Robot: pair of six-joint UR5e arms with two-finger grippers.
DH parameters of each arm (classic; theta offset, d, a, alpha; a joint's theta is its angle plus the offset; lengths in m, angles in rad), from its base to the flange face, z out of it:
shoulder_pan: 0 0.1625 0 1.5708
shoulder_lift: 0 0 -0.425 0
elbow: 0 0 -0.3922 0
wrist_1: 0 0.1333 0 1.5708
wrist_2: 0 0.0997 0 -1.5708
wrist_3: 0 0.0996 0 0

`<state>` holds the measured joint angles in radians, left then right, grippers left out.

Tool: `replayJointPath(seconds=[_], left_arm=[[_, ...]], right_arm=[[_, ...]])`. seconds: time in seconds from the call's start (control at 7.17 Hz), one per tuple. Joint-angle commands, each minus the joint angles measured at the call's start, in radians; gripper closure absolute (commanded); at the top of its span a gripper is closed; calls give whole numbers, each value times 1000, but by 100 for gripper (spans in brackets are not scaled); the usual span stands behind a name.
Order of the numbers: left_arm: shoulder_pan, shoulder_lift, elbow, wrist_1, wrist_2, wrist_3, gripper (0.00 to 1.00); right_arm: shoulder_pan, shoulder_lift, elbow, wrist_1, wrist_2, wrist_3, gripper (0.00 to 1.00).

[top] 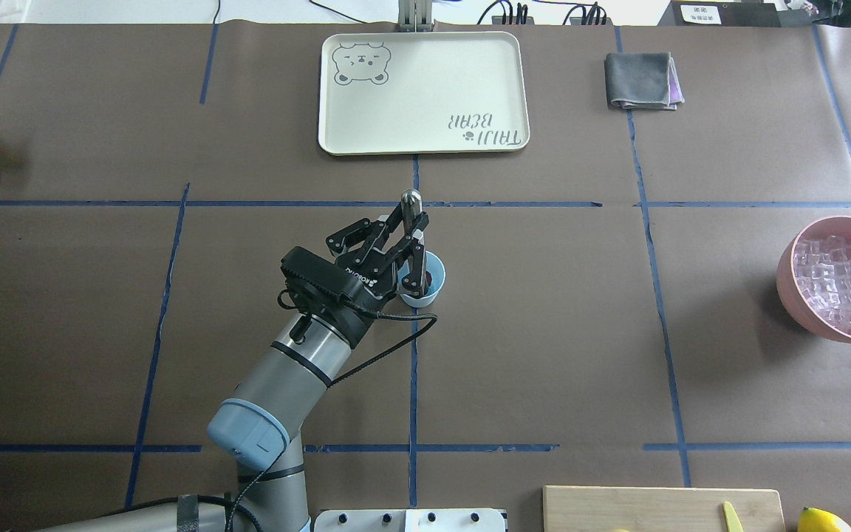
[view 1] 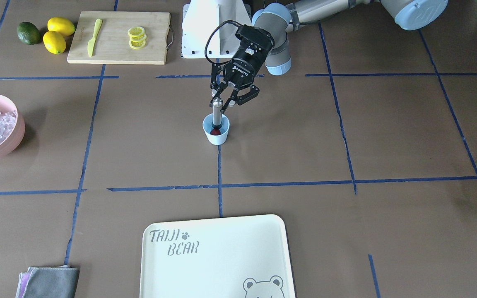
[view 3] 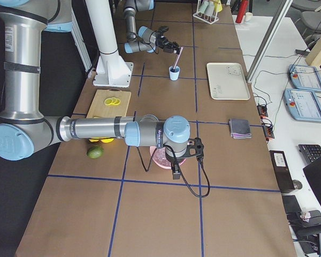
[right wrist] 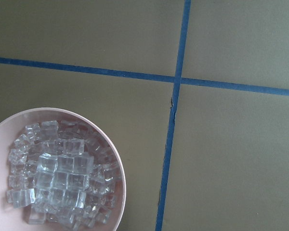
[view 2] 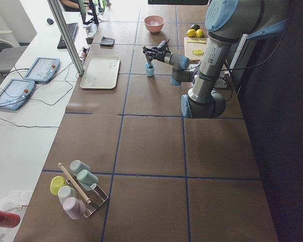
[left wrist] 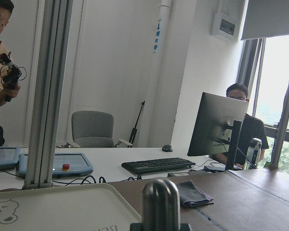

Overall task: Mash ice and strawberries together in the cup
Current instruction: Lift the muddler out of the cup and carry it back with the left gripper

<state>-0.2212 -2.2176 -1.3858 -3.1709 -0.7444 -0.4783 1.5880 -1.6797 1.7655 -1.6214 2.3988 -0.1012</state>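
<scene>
The pale blue cup (view 1: 216,136) stands mid-table with a red strawberry (view 1: 214,132) in its bottom. My left gripper (view 1: 223,100) is shut on the silver handle of a muddler (view 1: 217,108) that stands upright in the cup, its lower end on the berry. From overhead, the left gripper (top: 412,247) covers part of the cup (top: 429,294). Ice (right wrist: 58,178) fills the pink bowl (right wrist: 119,192); I see none in the cup. My right gripper (view 3: 175,172) hangs over that bowl (view 3: 159,158), and it is open.
A cutting board (view 1: 118,37) with lemon slices (view 1: 136,38) and a yellow knife (view 1: 94,36) lies near the robot base, with two lemons (view 1: 56,35) and an avocado (view 1: 28,32) beside it. A cream tray (view 1: 215,256) and a grey cloth (view 1: 50,282) lie at the far edge.
</scene>
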Motion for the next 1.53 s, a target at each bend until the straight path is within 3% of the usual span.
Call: replayJointPath(seconds=[0.0, 0.42, 0.7, 0.84, 1.12, 1.39], left_arm=[[-6, 6, -47, 2, -9, 9, 100], [-24, 47, -201, 23, -24, 15, 100], [-47, 94, -391, 162, -72, 12, 100], [-78, 101, -436, 199, -114, -6, 100], [-214, 116, -437, 332, -290, -306, 100], [-404, 225, -433, 385, -556, -543, 100]], right_arm=[[1, -2, 0, 0, 0, -2, 1], [0, -9, 0, 0, -3, -2, 1], [0, -8, 0, 0, -3, -2, 1], [0, -8, 2, 0, -3, -2, 1], [1, -2, 2, 0, 3, 3, 1], [0, -2, 6, 0, 6, 9, 1]])
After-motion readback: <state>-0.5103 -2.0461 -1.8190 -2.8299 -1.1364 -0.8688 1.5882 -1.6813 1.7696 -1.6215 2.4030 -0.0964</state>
